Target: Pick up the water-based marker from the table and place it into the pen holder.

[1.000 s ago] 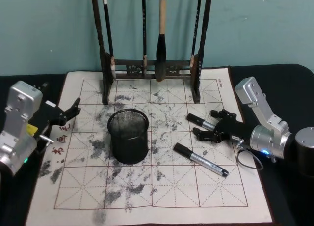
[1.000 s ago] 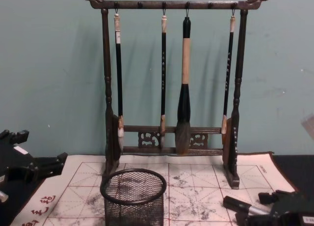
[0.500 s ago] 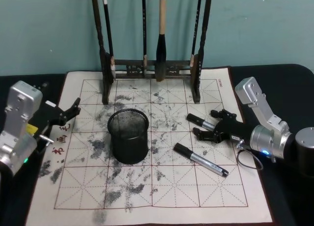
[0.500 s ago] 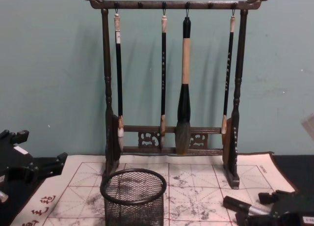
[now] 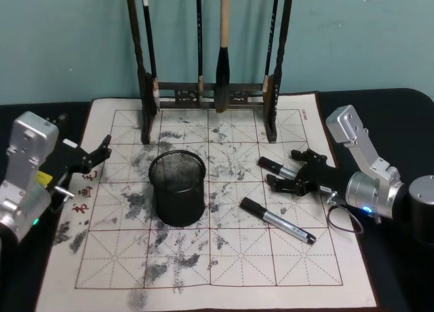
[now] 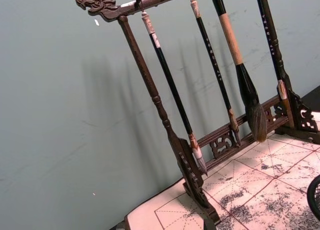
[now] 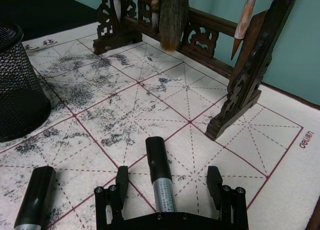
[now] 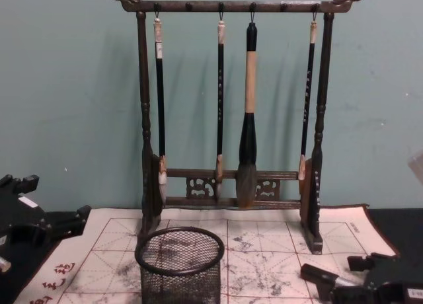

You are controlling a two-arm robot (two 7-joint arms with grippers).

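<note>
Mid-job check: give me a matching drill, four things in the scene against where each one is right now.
Things:
1. pen holder
2. rear marker
3. front marker
4. left gripper

Places:
A. over the left edge of the mat, fingers open
B. between the open fingers of the right gripper
C. standing upright, left of the mat's centre
D. lying free on the mat, no gripper around it

Pairs: 1-C, 2-B, 3-D, 4-A

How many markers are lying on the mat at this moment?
2. One marker lies inside the open right pincer; the other marker lies nearer the robot, right of the pen holder.
</note>
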